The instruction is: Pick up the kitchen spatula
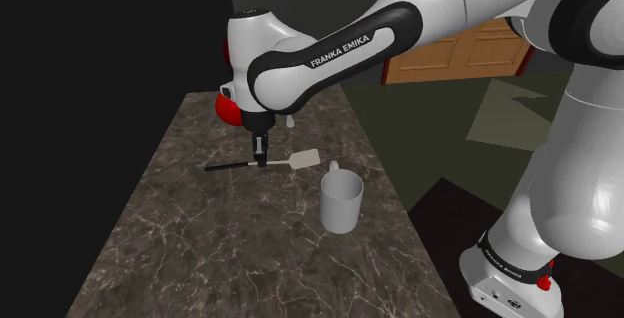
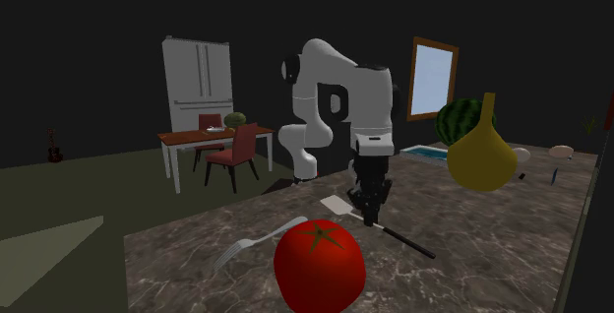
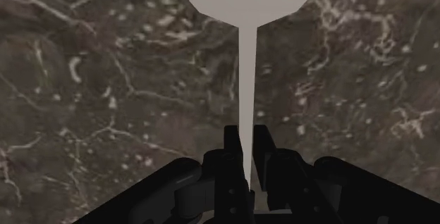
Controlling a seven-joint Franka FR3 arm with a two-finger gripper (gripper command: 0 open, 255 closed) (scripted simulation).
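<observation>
Spatula [image 3: 248, 60]: blade cut off at the wrist view's edge.

Black fingers [image 3: 262, 141] pinched on both sides of the spatula [image 3: 248, 67] shaft. Thin pale-grey shaft runs straight out from them to a wide flat blade. Dark veined marble desk [image 3: 106, 82] underneath.

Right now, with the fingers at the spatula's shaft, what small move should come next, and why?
Probably a short straight lift. In the wrist view the gripper looks shut on the thin shaft of the spatula, which lies flat on the marbled counter; rising vertically should keep it off the mug.
</observation>
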